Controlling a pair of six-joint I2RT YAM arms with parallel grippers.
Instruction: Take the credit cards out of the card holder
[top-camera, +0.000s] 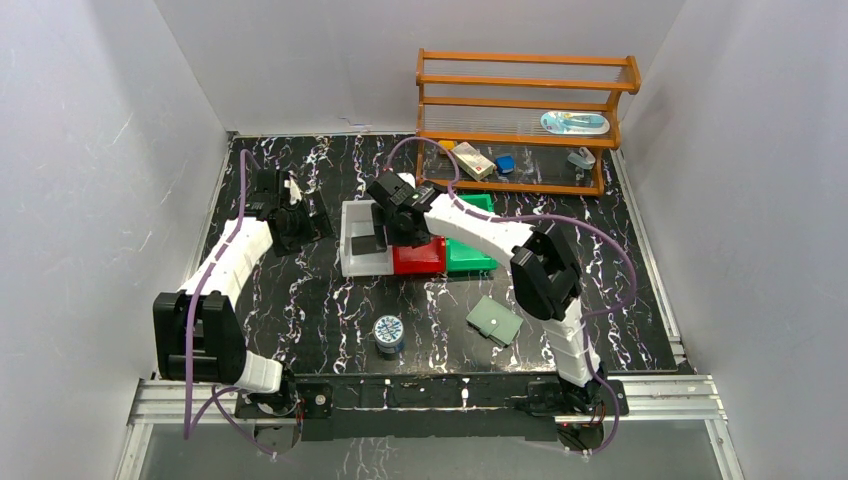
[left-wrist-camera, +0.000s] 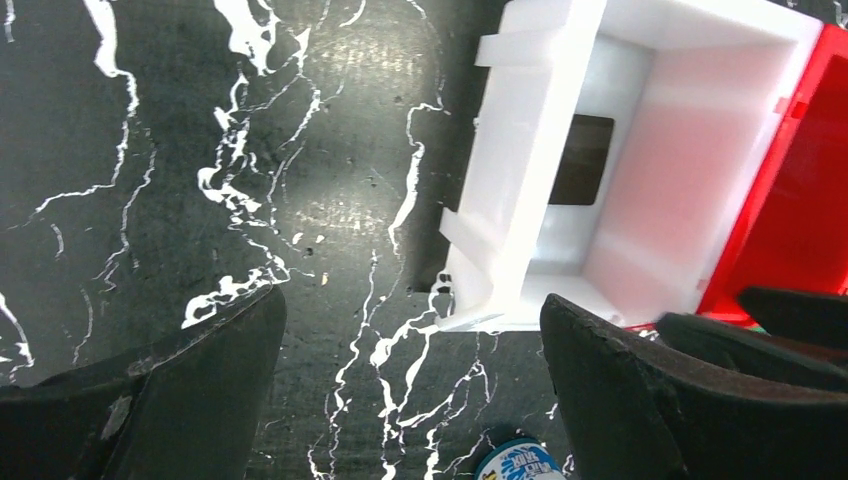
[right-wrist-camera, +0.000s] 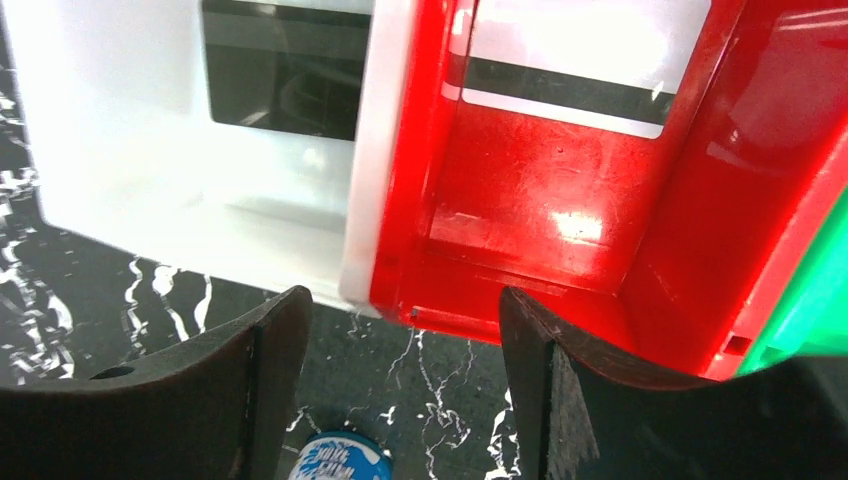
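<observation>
Three bins (top-camera: 418, 262), two cards — black (right-wrist-camera: 285, 75), pale (right-wrist-camera: 580, 40) (perhaps more), one holder (top-camera: 494, 320).

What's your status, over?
Left gripper, right gripper open, empty. Black card in white bin, striped card in red bin. Card holder on table. Tin nearby, not blocking.

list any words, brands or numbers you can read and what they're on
None can be read.
Round blue-and-white tin: lid lettering, too blurred.
Black card in white plastic bin: no print shows.
Pale black-striped card in red plastic bin: no print shows.
Blue packet on orange wooden shelf: too small.
</observation>
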